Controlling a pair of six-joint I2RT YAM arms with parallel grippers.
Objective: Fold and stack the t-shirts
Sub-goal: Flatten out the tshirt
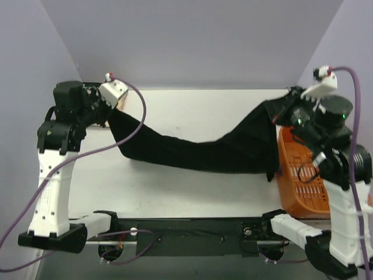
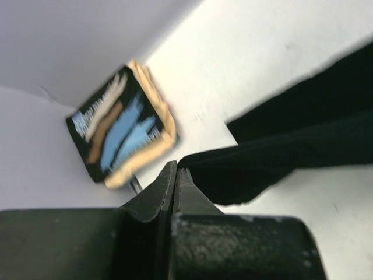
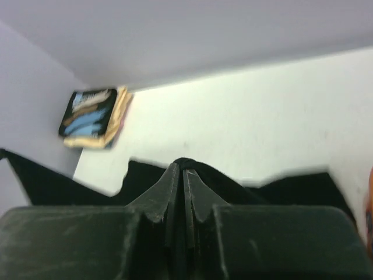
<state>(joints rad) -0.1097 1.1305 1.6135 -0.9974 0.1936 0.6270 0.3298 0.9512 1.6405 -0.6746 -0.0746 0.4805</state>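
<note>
The plain black t-shirt (image 1: 204,149) hangs stretched across the table between both grippers, sagging in the middle onto the table. My left gripper (image 1: 112,111) is shut on its left end; in the left wrist view the cloth (image 2: 291,146) runs out from the closed tips (image 2: 176,169). My right gripper (image 1: 284,108) is shut on its right end, and the cloth (image 3: 262,189) bunches at the closed tips (image 3: 184,166). The folded brush-stroke print shirt (image 2: 116,125) lies on the folded cream shirt (image 2: 157,125) at the far left corner; the stack also shows in the right wrist view (image 3: 93,116).
An orange plastic basket (image 1: 300,178) stands at the table's right edge, under the right arm. Pale lavender walls close the table at the back and sides. A black rail (image 1: 186,233) runs along the near edge between the arm bases.
</note>
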